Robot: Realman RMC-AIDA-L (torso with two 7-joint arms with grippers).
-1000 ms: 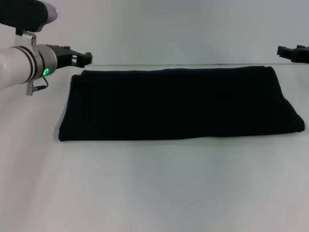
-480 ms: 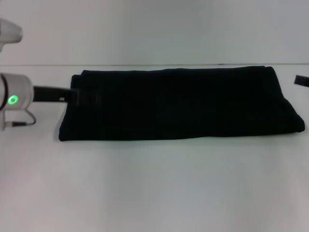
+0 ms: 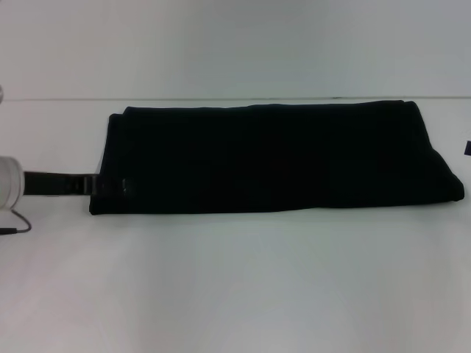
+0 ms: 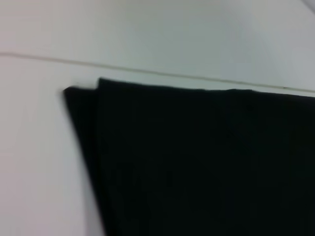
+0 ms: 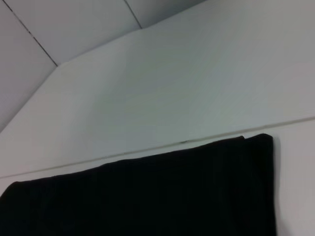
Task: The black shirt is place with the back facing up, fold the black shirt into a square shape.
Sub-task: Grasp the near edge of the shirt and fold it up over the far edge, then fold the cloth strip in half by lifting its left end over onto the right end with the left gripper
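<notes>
The black shirt lies on the white table, folded into a long flat band that runs left to right. My left gripper reaches in from the left and is at the shirt's left edge, near its front left corner; its dark fingers merge with the cloth. Only a sliver of my right gripper shows at the right edge of the head view, apart from the shirt's right end. The left wrist view shows the shirt's left end. The right wrist view shows its far edge and a corner.
The white table stretches wide in front of the shirt. A thin seam crosses it just behind the shirt.
My left gripper has come down from beyond the shirt's far left corner to its left edge near the front corner. My right gripper has slid towards the right, almost out of view.
</notes>
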